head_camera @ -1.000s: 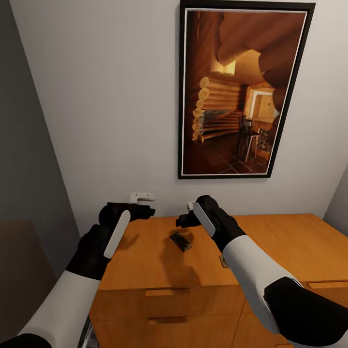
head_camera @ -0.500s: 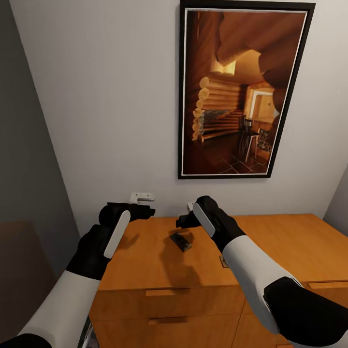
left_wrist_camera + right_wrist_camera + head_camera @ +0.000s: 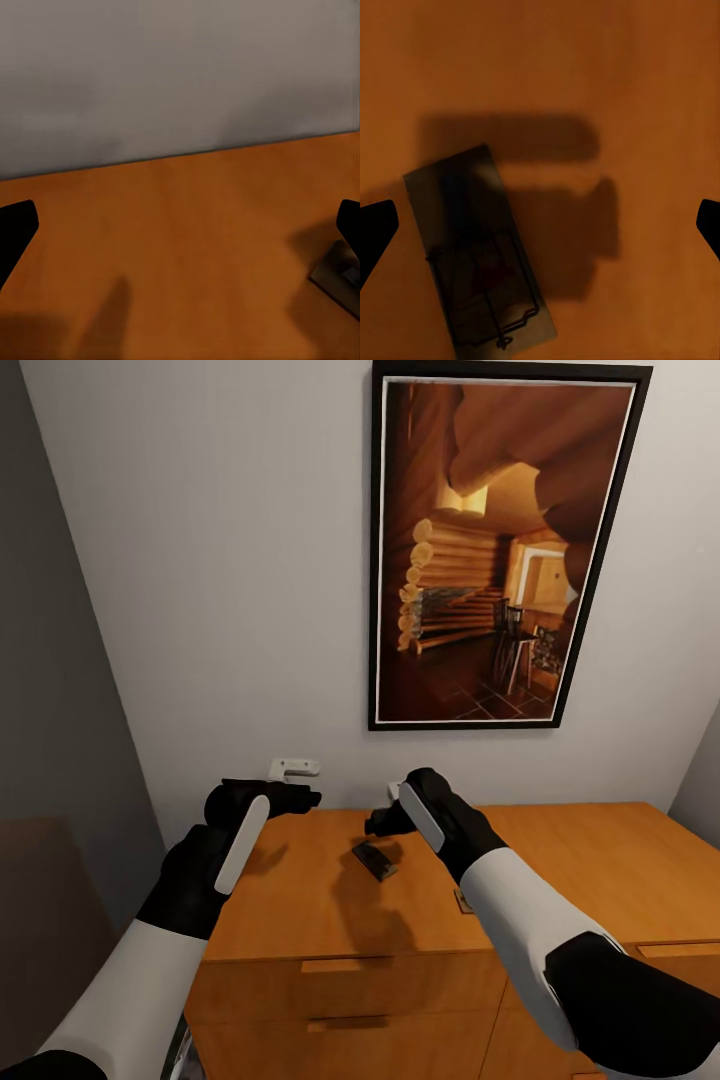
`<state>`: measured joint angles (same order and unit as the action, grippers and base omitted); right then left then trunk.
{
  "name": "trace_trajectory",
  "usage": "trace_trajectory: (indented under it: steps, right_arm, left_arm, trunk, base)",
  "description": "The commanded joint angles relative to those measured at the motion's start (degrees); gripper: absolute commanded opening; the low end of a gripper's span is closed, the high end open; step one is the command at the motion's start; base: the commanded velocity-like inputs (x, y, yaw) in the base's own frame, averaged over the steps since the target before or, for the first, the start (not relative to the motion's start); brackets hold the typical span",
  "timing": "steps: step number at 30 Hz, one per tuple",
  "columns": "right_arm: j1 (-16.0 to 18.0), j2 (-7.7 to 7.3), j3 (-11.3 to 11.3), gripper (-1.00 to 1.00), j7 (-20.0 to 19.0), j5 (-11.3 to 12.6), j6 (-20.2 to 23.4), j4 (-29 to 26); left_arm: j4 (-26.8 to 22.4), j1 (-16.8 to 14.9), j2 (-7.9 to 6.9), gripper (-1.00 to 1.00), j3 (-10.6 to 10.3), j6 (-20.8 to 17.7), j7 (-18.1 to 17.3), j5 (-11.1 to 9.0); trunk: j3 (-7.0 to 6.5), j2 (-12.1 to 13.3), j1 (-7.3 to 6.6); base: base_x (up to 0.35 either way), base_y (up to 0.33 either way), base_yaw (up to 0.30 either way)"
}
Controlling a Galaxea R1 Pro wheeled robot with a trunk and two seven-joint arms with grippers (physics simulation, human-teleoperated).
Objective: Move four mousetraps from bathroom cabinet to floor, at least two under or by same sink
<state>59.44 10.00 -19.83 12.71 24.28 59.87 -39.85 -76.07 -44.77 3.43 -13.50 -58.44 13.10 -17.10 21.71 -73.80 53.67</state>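
Observation:
One mousetrap (image 3: 375,859), a small dark board with wire parts, lies flat on the top of the orange-brown cabinet (image 3: 300,900). My right gripper (image 3: 382,818) hovers just above and behind it, pointing down. In the right wrist view the mousetrap (image 3: 480,259) lies below the open right gripper (image 3: 540,225), nearer one fingertip (image 3: 375,232), and nothing is gripped. My left gripper (image 3: 298,796) hangs open over the cabinet's back left part. In its wrist view the gripper (image 3: 180,225) faces bare wood, and the mousetrap's corner (image 3: 339,279) shows near one fingertip (image 3: 349,225).
The cabinet stands against a pale wall with a large framed picture (image 3: 500,545) above it. A small white bracket (image 3: 293,767) is on the wall behind my left gripper. A grey wall (image 3: 50,710) closes the left side. A small flat thing (image 3: 463,901) peeks out beside my right forearm. Drawer handles (image 3: 333,964) run along the front.
My right gripper has sunk very slightly toward the mousetrap. The left arm and the mousetrap have not moved.

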Motion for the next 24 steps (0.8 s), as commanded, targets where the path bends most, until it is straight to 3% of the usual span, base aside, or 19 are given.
trace_trajectory:
  steps: [1, 24]
  right_arm:
    - [0.05, 0.00, -0.10, 1.00, 0.59, 0.60, 0.13, 0.14]
    - [0.00, 0.00, -0.17, 1.00, -1.13, 0.68, 0.13, 0.88]
  left_arm:
    - [-0.04, -0.05, 0.00, 1.00, -0.04, -0.18, 0.57, -0.63]
    - [-0.04, -0.05, 0.00, 1.00, -0.03, -0.24, 0.52, -0.74]
  trunk:
    - [0.07, -0.04, 0.00]
    - [0.07, -0.04, 0.00]
  base:
    - [0.000, 0.000, 0.000]
    - [0.000, 0.000, 0.000]
